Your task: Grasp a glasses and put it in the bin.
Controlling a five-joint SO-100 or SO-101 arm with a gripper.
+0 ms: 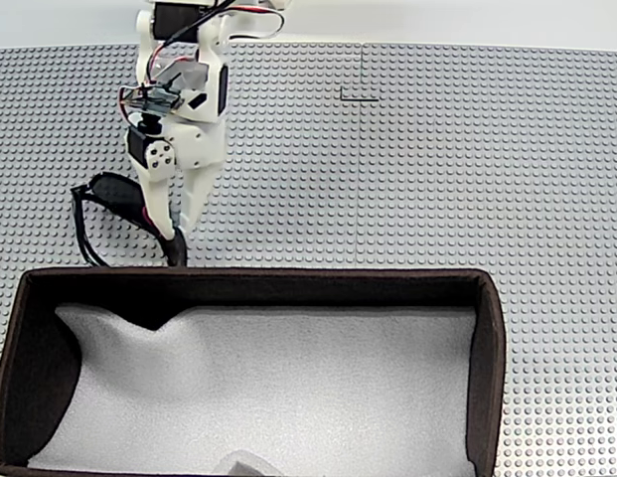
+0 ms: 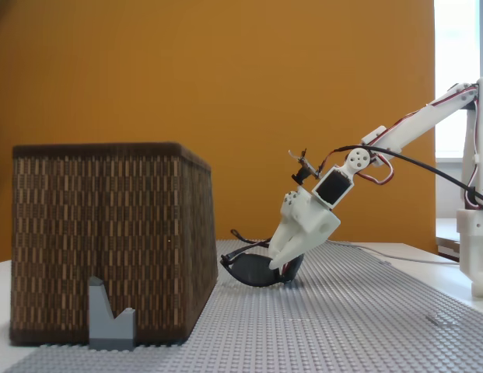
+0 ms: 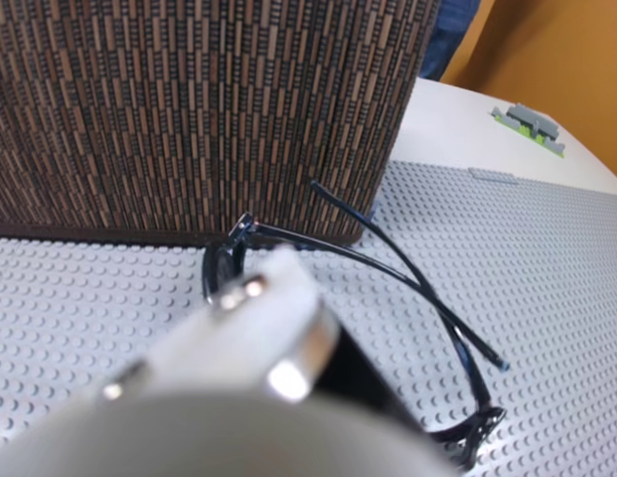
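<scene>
One glossy black glasses [image 1: 114, 194], arms partly folded.

One pair of sunglasses [image 1: 114, 194] is counted, with two temple arms seen in the wrist view. One bin [image 1: 492, 328] is counted, with one white foam lining [image 1: 288, 388] inside. One arm with one gripper [image 1: 172, 224] is seen. One studded grey baseplate [image 1: 437, 179] is counted. One small grey block [image 2: 109, 318] is seen beside the bin's wall.
</scene>
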